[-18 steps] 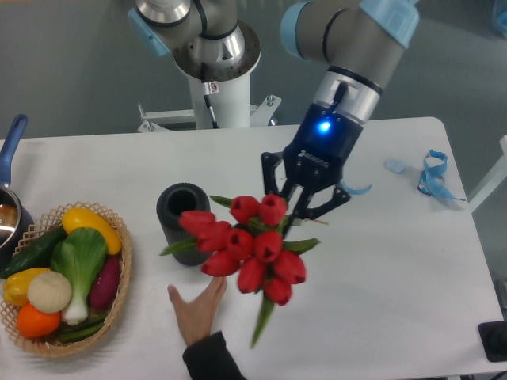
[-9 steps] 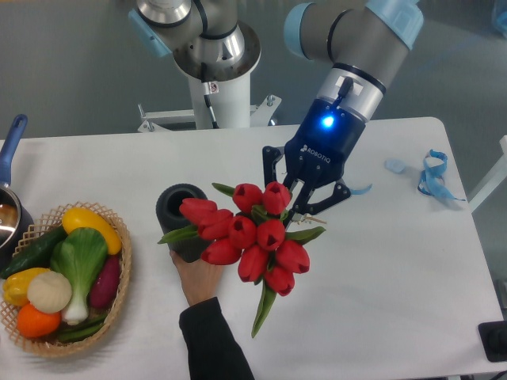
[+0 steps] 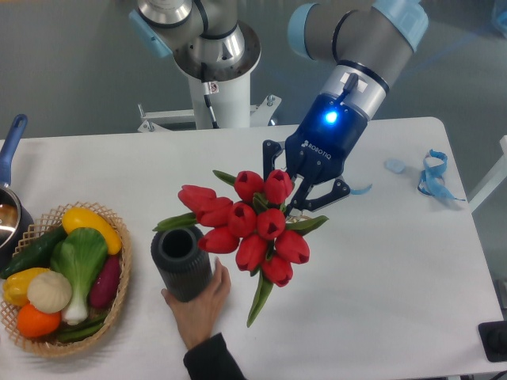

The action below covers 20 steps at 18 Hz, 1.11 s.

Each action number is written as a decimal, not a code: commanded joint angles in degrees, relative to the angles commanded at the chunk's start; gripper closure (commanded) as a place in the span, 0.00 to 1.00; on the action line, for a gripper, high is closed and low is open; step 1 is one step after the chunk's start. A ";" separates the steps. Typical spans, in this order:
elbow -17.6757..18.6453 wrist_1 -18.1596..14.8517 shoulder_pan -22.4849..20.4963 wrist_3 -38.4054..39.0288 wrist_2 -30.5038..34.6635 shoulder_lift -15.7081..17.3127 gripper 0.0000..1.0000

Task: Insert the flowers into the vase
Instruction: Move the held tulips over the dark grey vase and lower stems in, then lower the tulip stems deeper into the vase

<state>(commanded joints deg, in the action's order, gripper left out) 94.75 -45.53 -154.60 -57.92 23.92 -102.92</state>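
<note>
Camera view from above: the end effector (image 3: 305, 190) pinches the flowers (image 3: 249, 229), a tight bunch of red tulips with closed buds, green stems and long leaves, held above the white worktop (image 3: 396, 269). Just left of and below the buds stands the vase (image 3: 182, 261), dark grey, ribbed, round-mouthed, with a person's hand (image 3: 198, 305) against its lower side.

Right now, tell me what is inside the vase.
The vase, steadied by a hand, shows only a dark, empty-looking mouth; its bottom is hidden in shadow. The flowers hang beside it in the gripper.
</note>
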 joint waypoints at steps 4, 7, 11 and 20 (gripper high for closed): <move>0.53 0.00 2.80 -1.75 -5.01 -0.88 0.81; 2.01 0.09 5.18 -4.56 -9.75 -2.02 0.81; 5.97 0.26 6.15 -11.15 -23.71 -3.07 0.81; 11.77 0.17 6.51 -15.91 -29.72 -1.50 0.81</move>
<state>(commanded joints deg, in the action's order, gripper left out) 106.51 -45.35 -148.10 -73.83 -5.80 -104.42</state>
